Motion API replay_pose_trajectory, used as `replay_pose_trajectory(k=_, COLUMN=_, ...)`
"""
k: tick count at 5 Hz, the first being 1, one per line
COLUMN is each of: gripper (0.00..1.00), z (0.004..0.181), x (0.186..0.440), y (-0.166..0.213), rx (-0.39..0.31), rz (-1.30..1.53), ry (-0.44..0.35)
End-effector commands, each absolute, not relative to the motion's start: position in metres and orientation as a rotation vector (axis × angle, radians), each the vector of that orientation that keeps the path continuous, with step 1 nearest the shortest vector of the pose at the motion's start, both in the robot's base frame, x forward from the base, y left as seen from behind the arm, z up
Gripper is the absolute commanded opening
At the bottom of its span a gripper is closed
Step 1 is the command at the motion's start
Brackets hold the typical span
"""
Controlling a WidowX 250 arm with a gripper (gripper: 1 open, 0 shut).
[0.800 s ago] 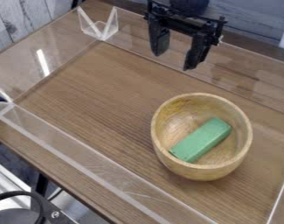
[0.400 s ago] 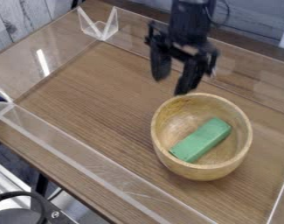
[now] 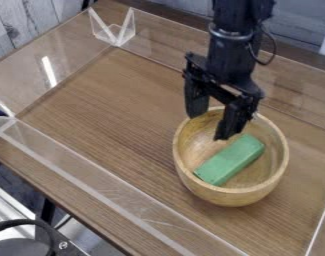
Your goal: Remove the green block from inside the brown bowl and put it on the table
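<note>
The green block lies flat and slanted inside the brown bowl, which rests on the table toward the lower right. My gripper hangs pointing down over the bowl's far rim, just above and behind the block. Its two black fingers stand wide apart, open, with nothing between them. The fingertip nearer the camera reaches into the bowl's mouth near the block's upper end; the frame does not show whether it touches.
Low clear acrylic walls edge the tabletop on all sides. A clear corner bracket sits at the back left. Bare wood stretches to the left of the bowl.
The gripper has travelled from the back of the table toward the camera and down, arriving over the bowl's far rim. Its fingers stayed open. The block and bowl have not moved.
</note>
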State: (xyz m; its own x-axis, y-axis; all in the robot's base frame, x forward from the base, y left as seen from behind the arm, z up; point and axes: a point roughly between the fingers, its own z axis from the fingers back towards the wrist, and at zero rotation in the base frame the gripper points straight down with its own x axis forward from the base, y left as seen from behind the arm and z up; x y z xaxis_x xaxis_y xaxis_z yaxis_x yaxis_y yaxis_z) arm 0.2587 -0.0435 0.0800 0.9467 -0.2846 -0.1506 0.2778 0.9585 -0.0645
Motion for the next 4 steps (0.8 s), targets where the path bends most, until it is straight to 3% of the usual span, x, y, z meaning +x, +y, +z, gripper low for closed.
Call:
replay_pose_trajectory(k=1, gripper=1.0, z=0.082, x=0.269, y=-0.057, rx=-0.031, rz=-0.358, ry=0.13)
replay_pose_trajectory(k=2, gripper=1.0, z=0.074, x=0.271, y=-0.075, rx=-0.011, rz=-0.443, ry=0.134)
replay_pose_trajectory(k=4, gripper=1.0, z=0.079, x=0.265, y=-0.083, rx=0.01, rz=-0.428, ry=0.034)
